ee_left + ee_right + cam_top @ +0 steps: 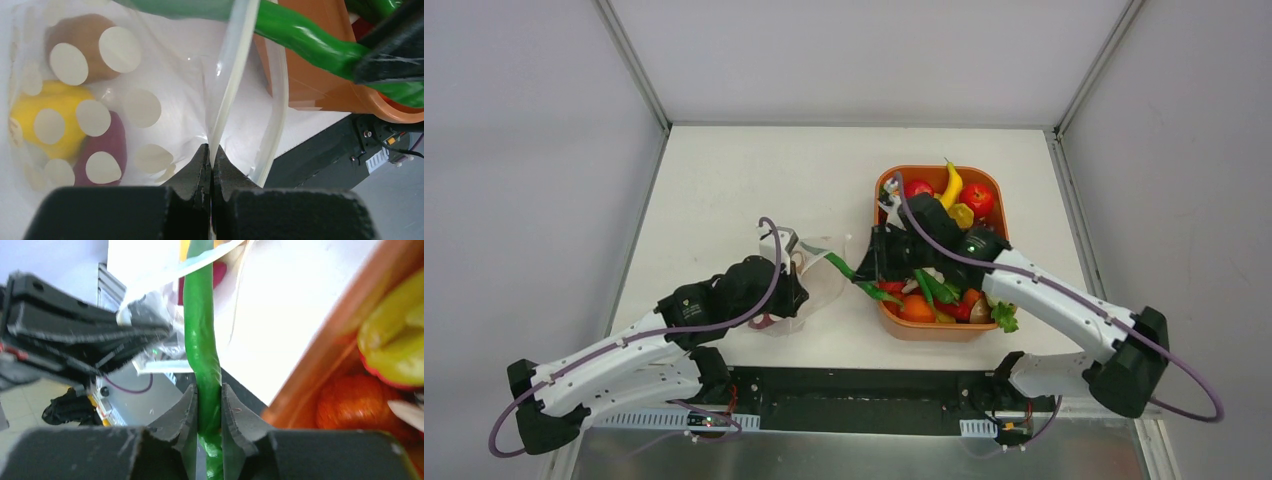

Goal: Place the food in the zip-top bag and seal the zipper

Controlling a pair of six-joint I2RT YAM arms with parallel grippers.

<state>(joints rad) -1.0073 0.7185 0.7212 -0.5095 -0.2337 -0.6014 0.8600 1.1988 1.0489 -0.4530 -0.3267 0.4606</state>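
At the table's [724, 180] near side, the left claw [211, 154] pinches tight on the zip-top bag's [165, 70] zipper [231, 80]; the right claw [209, 392] clamps a long green vegetable [200, 330] crossing the bag's rim, just left of the orange tray [939, 330].

Zip-top bag [165, 75] clear with white round dots, showing through it a yellow piece [67, 142], a brown piece [85, 27] and a purple piece [117, 137]; long vegetable [300, 37] glossy green, tray [320, 75] orange, tomato [977, 199] red.
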